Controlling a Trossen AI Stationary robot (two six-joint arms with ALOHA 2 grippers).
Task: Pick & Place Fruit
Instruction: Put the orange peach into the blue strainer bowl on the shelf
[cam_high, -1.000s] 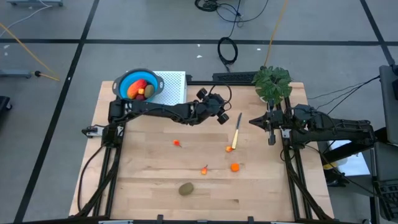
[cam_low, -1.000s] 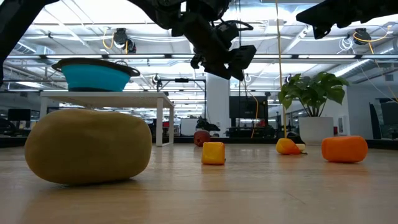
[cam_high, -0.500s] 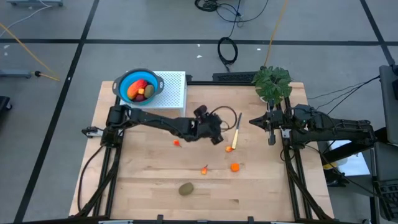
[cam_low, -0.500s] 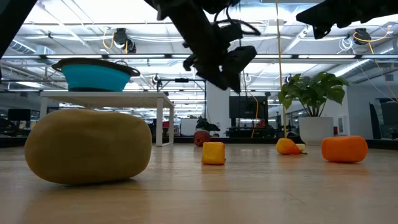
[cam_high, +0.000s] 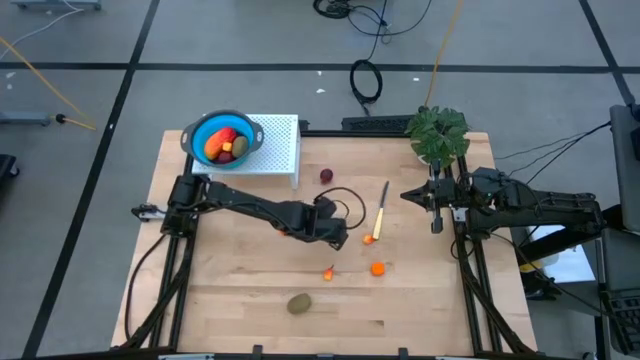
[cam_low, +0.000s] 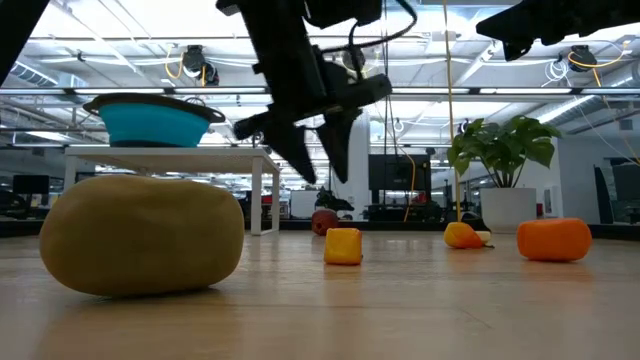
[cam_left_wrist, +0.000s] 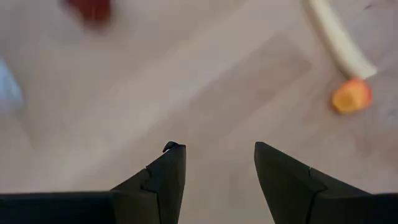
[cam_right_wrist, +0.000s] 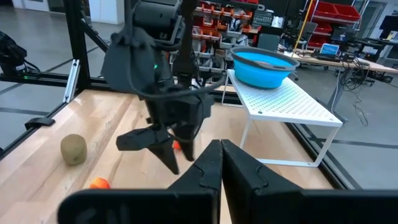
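**— Starting from the left, what do you see?**

**—** Sitting at the far left, a blue bowl (cam_high: 225, 137) rests on a white rack (cam_high: 278, 147) with red, orange and green fruit pieces already in it. A brown-green oval (cam_high: 299, 303) lies near the front edge of the table (cam_high: 230, 280).

**— And your left gripper?**

**—** My left gripper (cam_high: 335, 237) hangs over the middle of the table, fingers parted and holding nothing. A dark red ball (cam_high: 326, 176) lies beyond it, near the rack. A small orange bit (cam_high: 329, 272) sits just in front of it, and a rounder orange piece (cam_high: 377, 268) lies to its right.

**— Further right?**

**—** The yellow-handled knife (cam_high: 381, 208) lies with another orange bit (cam_high: 367, 239) at its near end. My right gripper (cam_high: 408, 194) waits clenched at the right edge, beside the potted plant (cam_high: 437, 133).
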